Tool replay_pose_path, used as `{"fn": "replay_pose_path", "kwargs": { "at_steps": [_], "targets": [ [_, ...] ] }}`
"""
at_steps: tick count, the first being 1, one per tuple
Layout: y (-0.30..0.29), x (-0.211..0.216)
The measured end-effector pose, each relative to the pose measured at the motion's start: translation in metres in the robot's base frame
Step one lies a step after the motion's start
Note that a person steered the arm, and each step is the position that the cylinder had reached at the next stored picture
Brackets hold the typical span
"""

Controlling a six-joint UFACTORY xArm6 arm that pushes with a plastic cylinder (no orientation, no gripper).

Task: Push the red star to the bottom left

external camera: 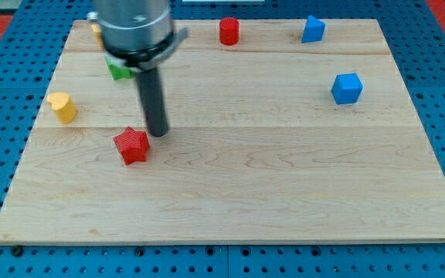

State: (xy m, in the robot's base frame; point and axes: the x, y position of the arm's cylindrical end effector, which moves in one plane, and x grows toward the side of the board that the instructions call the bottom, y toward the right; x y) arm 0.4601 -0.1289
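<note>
The red star (132, 145) lies on the wooden board (284, 177), left of centre. My tip (157, 133) rests on the board just to the upper right of the star, close to it or touching its edge. The dark rod rises from there to the grey arm body at the view's top left.
A yellow block (62, 106) sits near the left edge. A green block (117, 70) is partly hidden behind the arm. A red cylinder (229, 31) and a blue block (313, 29) sit at the top edge. A blue cube (346, 88) sits at the right.
</note>
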Motion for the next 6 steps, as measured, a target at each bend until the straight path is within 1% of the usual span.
{"fn": "replay_pose_path", "kwargs": {
  "at_steps": [1,2,3,4,5,6],
  "targets": [
    [-0.047,0.026],
    [-0.044,0.043],
    [0.019,0.022],
    [0.042,0.066],
    [-0.022,0.068],
    [-0.07,0.069]
  ]
}}
